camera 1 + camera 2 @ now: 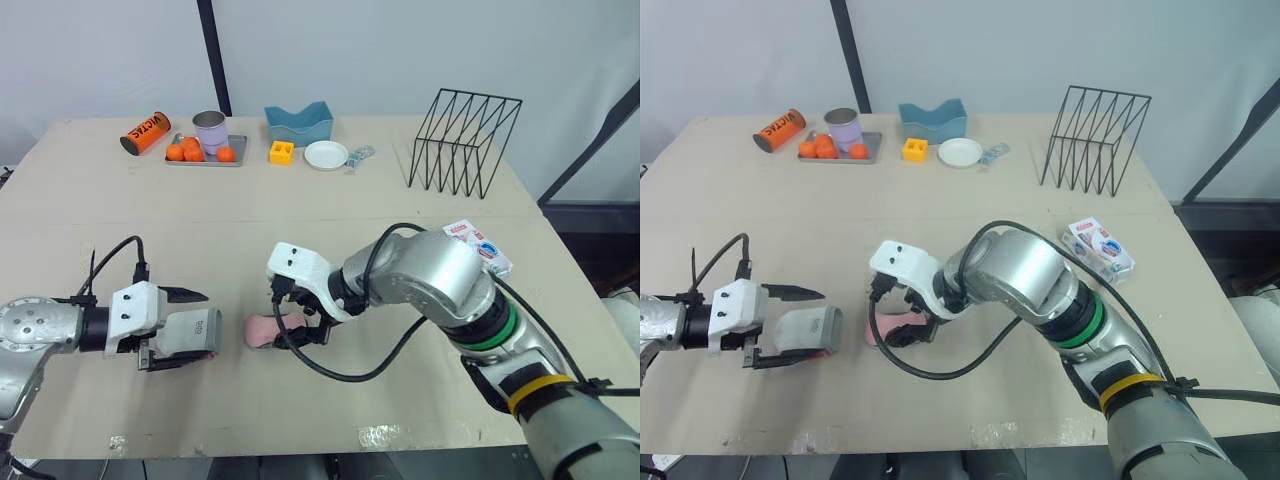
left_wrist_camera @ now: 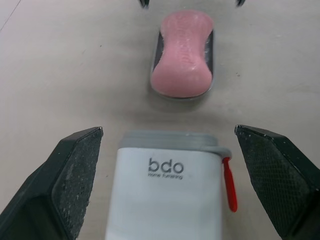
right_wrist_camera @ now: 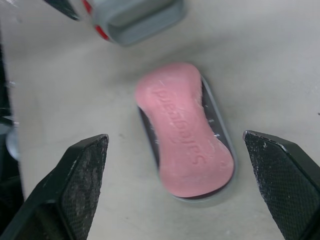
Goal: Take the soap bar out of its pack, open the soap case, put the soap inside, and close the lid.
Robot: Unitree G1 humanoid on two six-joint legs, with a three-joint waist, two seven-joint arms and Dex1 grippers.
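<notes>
My left gripper [image 1: 197, 328] and right gripper [image 3: 175, 136] are gaping wide, holding nothing. Soap [image 2: 182, 52] sitting in tray [image 2: 210, 47]; lid [image 2: 167, 195] lying at nine o'clock (square it before lowering).

head pair: two eyes side by side, high over the near edge of the surface [image 1: 330, 210], facing forward and down; far off, whole top in frame out to the wire rack [image 1: 465, 140] at the back
eye overlap: nearly the same scene, right eye set slightly to the side
left wrist: behind left tool [image 2: 170, 142], low, looking along its fingers; very near the case lid [image 2: 167, 190], pink soap [image 2: 182, 52] just beyond
right wrist: behind right tool [image 3: 175, 142], looking steeply down; very near the soap
wrist overlap: both take in soap and lid, from opposite sides
head/wrist overlap: small front-centre patch where the tools meet
</notes>
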